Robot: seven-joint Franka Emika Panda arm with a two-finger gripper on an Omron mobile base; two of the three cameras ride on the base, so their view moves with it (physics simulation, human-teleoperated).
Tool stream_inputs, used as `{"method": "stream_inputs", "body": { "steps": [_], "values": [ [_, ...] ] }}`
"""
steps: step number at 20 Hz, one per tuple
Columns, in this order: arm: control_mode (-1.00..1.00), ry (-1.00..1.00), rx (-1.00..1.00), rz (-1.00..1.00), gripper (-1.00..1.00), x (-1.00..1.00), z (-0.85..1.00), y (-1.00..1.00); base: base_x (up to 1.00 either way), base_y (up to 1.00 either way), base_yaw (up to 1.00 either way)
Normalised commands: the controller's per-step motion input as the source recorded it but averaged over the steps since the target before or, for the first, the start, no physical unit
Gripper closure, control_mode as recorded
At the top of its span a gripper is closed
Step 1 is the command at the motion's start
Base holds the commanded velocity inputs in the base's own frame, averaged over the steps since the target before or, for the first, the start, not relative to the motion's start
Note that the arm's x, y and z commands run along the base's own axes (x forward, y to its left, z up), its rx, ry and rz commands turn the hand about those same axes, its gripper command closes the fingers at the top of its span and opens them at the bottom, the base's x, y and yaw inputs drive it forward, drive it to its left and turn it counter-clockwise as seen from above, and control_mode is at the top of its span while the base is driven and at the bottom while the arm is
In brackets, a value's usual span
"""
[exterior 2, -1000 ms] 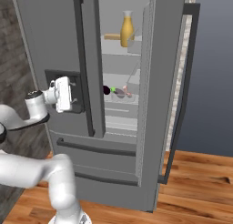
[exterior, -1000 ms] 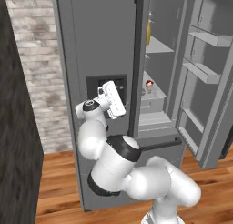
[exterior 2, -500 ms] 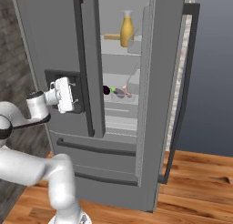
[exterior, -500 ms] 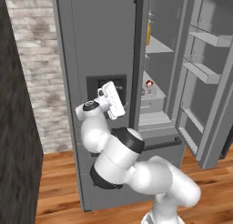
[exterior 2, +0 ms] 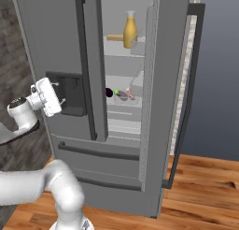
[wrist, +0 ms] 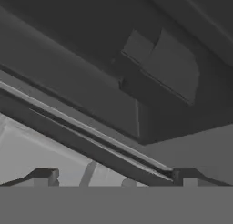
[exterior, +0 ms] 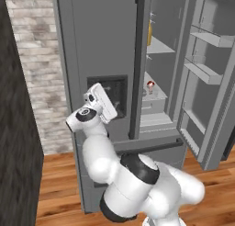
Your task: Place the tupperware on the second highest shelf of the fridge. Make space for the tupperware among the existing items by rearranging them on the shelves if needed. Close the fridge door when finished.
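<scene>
Left base view: claw [exterior: 111, 95] (spread) facing fridge [exterior: 98, 46] dispenser.

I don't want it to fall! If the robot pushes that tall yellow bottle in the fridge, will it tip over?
Probably, if pushed high up. The orange-yellow bottle stands upright and is tall and narrow, so a nudge near its pale cap could topple it. A push low on its body would more likely slide it along the smooth shelf. It looks stiff, not squashy.
</scene>
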Motion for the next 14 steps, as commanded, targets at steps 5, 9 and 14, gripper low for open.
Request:
{"method": "stream_inputs", "body": {
  "steps": [5, 9, 14],
  "values": [
    [-1.0, -0.17, 0.26, 0.3, -1.0, -0.92, 0.65, 0.04, 0.0, 0.0, 0.0],
    [-1.0, -0.22, 0.37, 0.18, -1.0, -0.99, 0.94, -0.15, 0.0, 0.0, 0.0],
    [-1.0, -0.22, 0.44, 0.03, -1.0, -1.0, 0.9, -0.56, 0.0, 0.0, 0.0]
  ]
}}
